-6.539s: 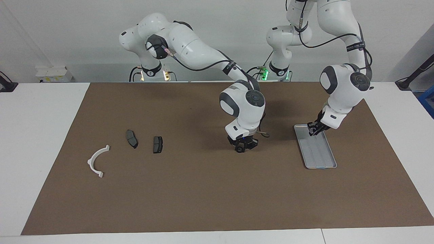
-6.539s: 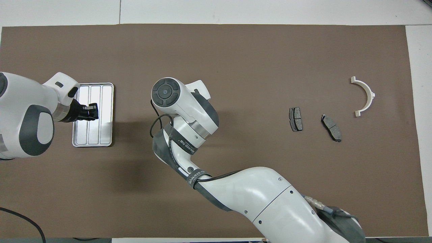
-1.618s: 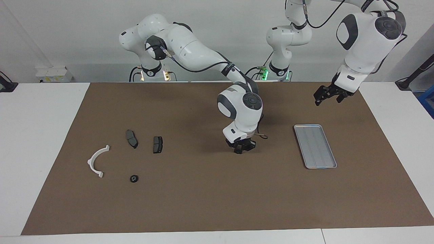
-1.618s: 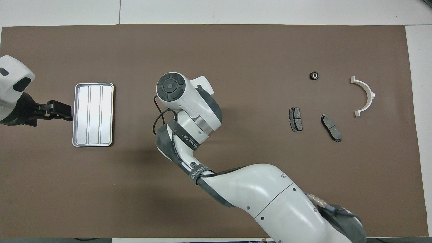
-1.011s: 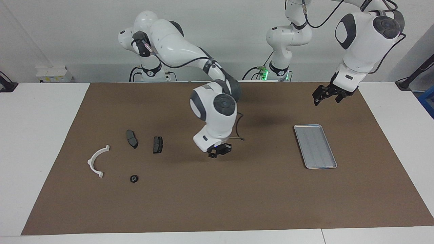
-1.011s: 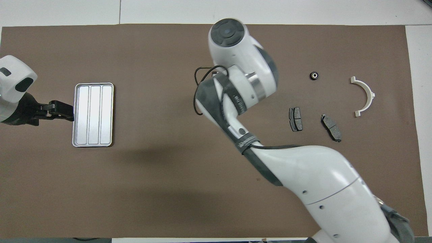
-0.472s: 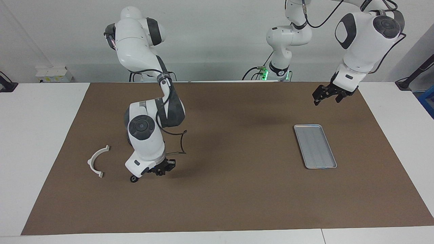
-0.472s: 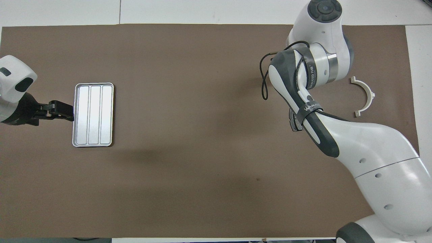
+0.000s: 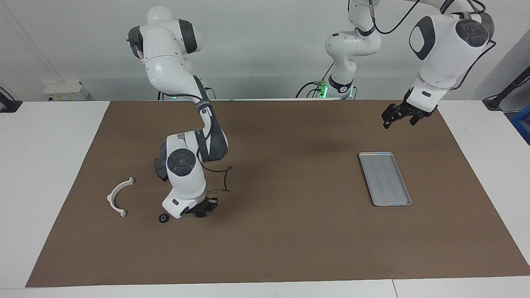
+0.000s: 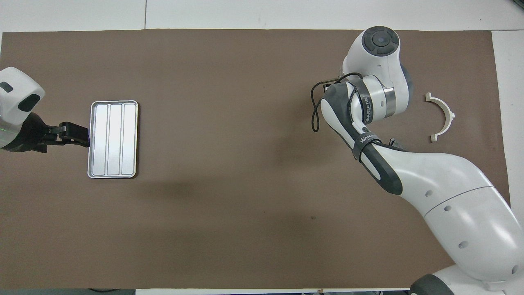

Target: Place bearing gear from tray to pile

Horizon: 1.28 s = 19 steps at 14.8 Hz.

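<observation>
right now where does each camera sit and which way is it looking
Facing view: high across the table, looking at both robots; most of both arms shows, right end effector low beside the bearing gear, left end effector raised.
Overhead view: above the robots' end, looking steeply down; the right arm hides the gear.
Both show the tray and white bracket.

Both views are bright and evenly lit, with soft, diffuse light falling from above. Shadows are faint and blurred at their edges: a broad dim patch lies on the brown mat covering the surface (image 9: 290, 231) under the white right arm (image 9: 184, 165), and a weaker one sits near the flat silver-grey metal tray (image 10: 112, 139). The tray's ribbed floor reflects the light as a pale, washed-out sheen in the overhead view. The glossy white arm shells carry small highlights. Focus is sharp across both views, with no motion blur, and the mat's edges stay straight.
</observation>
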Motion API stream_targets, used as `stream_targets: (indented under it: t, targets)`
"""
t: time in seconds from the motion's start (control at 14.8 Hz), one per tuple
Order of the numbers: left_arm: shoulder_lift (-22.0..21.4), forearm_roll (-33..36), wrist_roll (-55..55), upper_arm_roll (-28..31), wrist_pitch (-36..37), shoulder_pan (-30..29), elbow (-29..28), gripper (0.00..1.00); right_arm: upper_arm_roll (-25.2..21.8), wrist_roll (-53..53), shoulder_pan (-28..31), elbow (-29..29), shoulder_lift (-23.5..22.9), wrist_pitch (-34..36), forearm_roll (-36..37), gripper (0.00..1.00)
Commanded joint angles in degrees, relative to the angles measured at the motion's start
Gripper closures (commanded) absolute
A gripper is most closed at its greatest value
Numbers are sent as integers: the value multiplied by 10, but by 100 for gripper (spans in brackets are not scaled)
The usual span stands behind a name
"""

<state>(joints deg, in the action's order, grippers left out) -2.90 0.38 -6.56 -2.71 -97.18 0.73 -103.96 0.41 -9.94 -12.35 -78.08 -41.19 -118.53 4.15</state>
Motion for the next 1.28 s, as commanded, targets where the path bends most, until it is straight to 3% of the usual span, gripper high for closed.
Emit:
stream_targets:
  t: [0.0,0.2,0.67,1.21]
  targets:
    - [-16,-8,4,1,-10,0,-15,0,7,-3,4,-25,18,-8,6,1]
    - [-15,-8,3,1,-10,0,-14,0,6,-2,6,-21,20,0,6,0]
    - [-16,-8,3,1,-10,0,-14,0,6,1,7,-16,86,92,4,0]
    - [-16,-8,3,1,-10,0,-14,0,7,9,26,-24,141,130,-2,0]
